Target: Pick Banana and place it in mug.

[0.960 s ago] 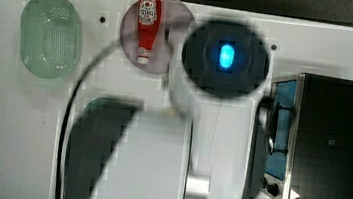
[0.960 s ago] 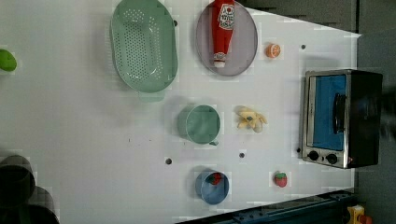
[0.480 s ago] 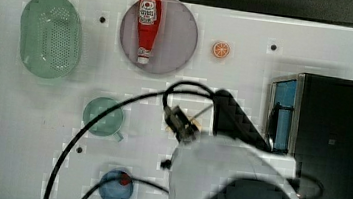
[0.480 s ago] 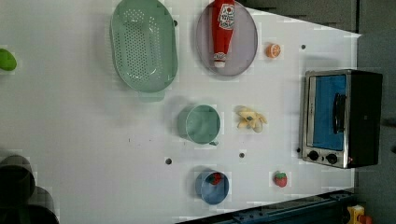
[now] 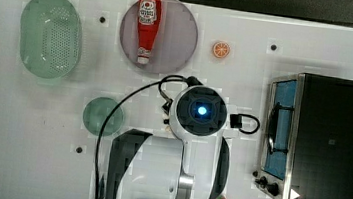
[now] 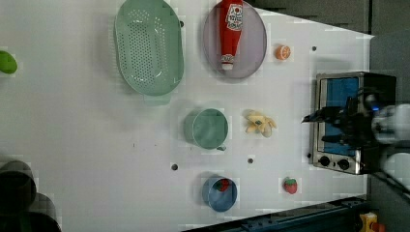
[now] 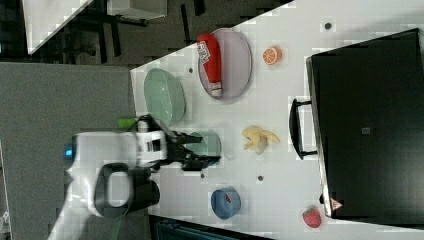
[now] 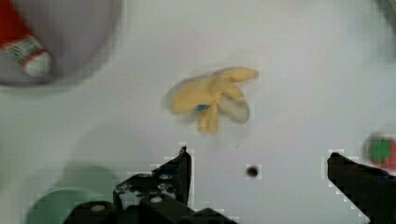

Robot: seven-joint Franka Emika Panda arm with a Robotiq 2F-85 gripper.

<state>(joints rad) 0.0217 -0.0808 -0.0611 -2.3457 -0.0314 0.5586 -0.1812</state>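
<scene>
The gripper (image 8: 257, 177) hangs above the banana (image 8: 212, 95) with jaws spread wide, empty; the mug (image 6: 207, 128) stands just beside it.

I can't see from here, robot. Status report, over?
Gripper open, empty, above table. Banana on table beside mug, untouched. Nothing blocking.

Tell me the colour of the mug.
Muted green mug, clearest in the left view.

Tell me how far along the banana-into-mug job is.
Nothing is placed yet: the banana lies on the table beside the mug, which looks empty. In hand: the approach, with the open hand above the banana, holding nothing. Left: grasp, lift, drop into the mug.
</scene>
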